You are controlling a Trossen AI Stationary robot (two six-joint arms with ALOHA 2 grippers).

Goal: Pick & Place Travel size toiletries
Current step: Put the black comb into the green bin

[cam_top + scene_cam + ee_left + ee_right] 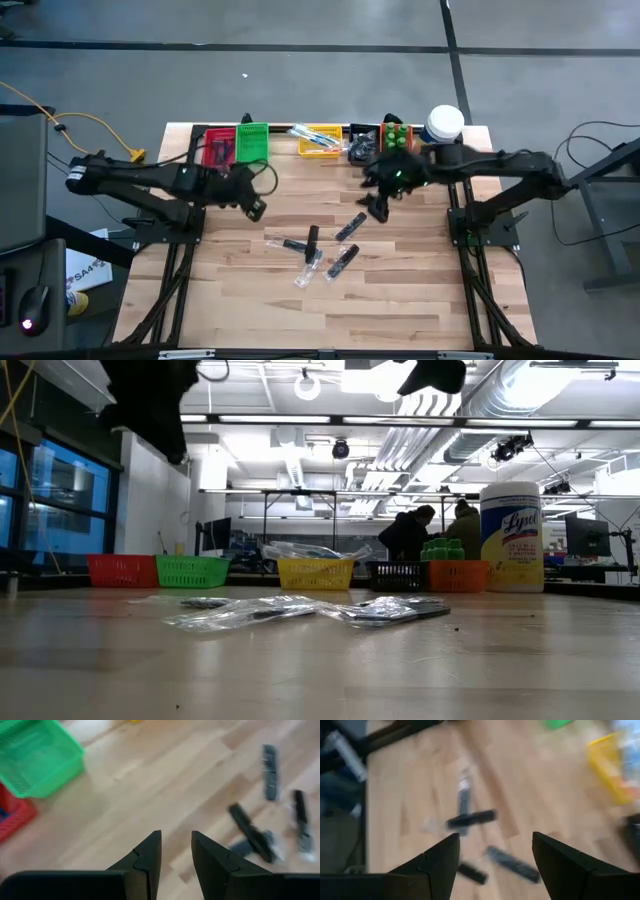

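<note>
Several slim black toiletries in clear wrappers (325, 250) lie flat and scattered on the wooden table's middle; the low view shows them as a low heap of wrappers (300, 610). My left gripper (255, 207) hovers left of them, its fingers a narrow gap apart (176, 834), with black items (252, 832) ahead of it. My right gripper (378, 205) hovers at their far right, partly open (495, 837), above the black items (470, 818). Neither gripper holds anything. Small green bottles (398, 133) stand in the orange bin.
Along the far edge stand a red bin (218, 150), a green bin (252, 142), a yellow bin (320, 140) holding wrapped items, a black bin (362, 146), an orange bin (458, 575) and a white jar (444, 124). People stand in the room behind (420, 535).
</note>
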